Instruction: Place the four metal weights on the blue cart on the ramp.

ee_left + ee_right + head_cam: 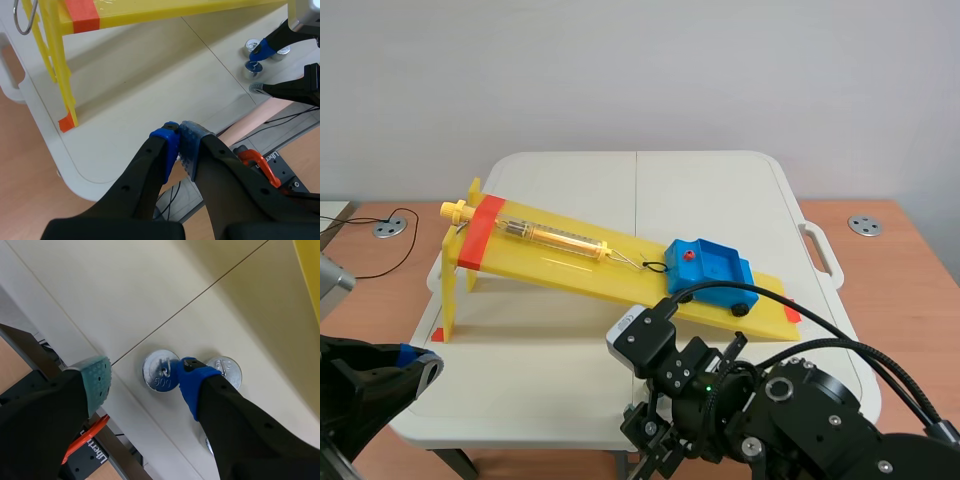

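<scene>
The blue cart (708,275) sits low on the yellow ramp (570,262), its tray empty. In the right wrist view my right gripper (145,372) is open just above the table near its front edge. A round metal weight marked 500 (159,371) lies between its fingers, against the blue pad (192,377). A second weight (227,371) lies beyond that pad, and a third (209,444) peeks from under the finger. The right arm (770,400) hides the weights in the scene view. My left gripper (179,145) is shut on nothing, raised above the table's front left corner.
A yellow spring scale (555,238) lies on the ramp, tied by a string to the cart. The ramp's legs (62,75) stand ahead of the left gripper. The white table's edge (75,170) and an orange clamp (257,162) are close by.
</scene>
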